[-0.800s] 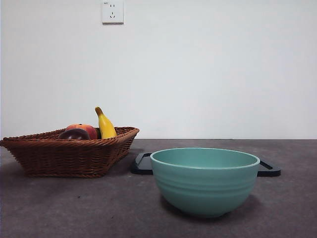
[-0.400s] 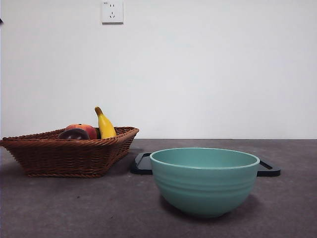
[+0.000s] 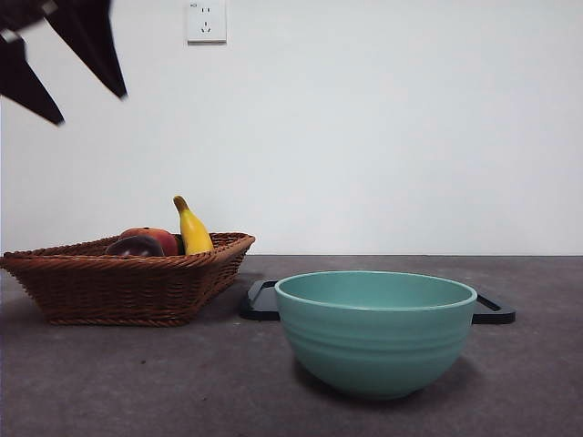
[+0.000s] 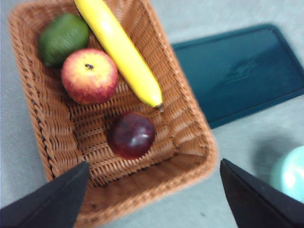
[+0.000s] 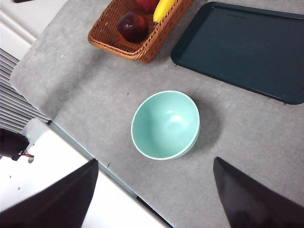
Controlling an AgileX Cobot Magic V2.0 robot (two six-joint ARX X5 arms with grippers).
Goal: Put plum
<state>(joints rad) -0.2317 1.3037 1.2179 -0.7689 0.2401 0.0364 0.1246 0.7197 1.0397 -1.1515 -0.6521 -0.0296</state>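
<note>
Left gripper (image 4: 152, 199), jaws spread wide and empty, hangs above the brown woven wicker basket (image 3: 127, 289) at far left, lined up over the dark maroon glossy plum (image 4: 131, 135) lying loose inside, likely for a top-down grab. Right gripper (image 5: 154, 199) waits high with its jaws wide.

no readable text, labels, brands, numbers or signs anywhere

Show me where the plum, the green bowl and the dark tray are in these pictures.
plum (image 4: 131, 135): left wrist view, on the middle of its glossy skin.
green bowl (image 5: 191, 142): right wrist view, on its outer wall.
dark tray (image 5: 247, 52): right wrist view, on its bare flat floor.
</note>
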